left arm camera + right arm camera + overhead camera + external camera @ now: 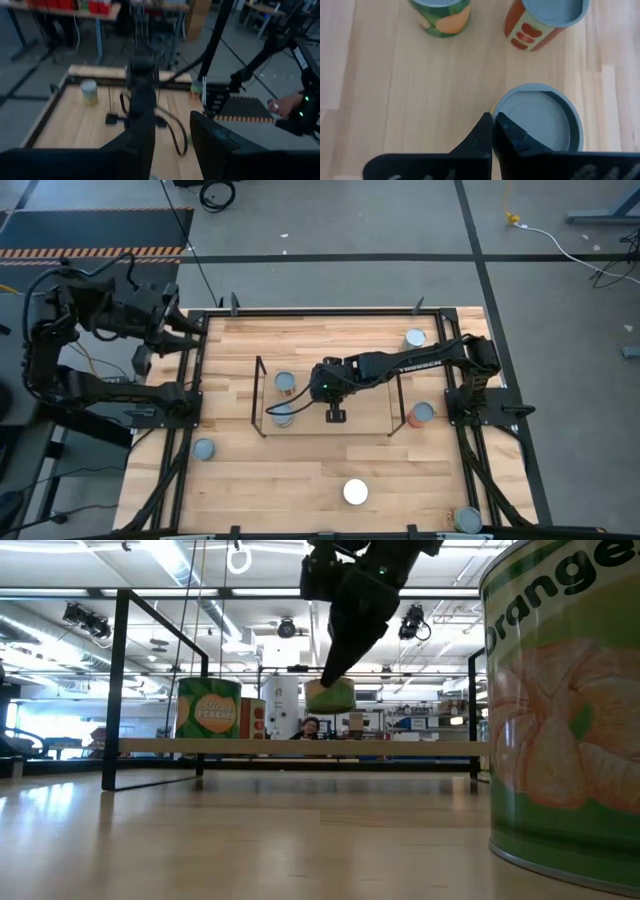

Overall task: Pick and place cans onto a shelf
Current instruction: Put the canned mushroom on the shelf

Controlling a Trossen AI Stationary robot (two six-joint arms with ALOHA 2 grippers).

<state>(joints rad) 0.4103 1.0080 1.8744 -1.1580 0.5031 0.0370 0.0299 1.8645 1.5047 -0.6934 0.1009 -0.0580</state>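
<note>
Hovering right gripper (323,394) carries can (330,695) above shelf (258,395).

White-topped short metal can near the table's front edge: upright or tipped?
Upright. The white-topped short metal can shows only its round top in the high view, no side wall.

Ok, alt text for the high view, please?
The right gripper reaches across the black wire shelf mid-table, near a can at the shelf's end nearer the left arm; a second can stands beside it. Five other cans stand loose on the wooden table, one white-topped. The left gripper moves at the table's edge.
</note>
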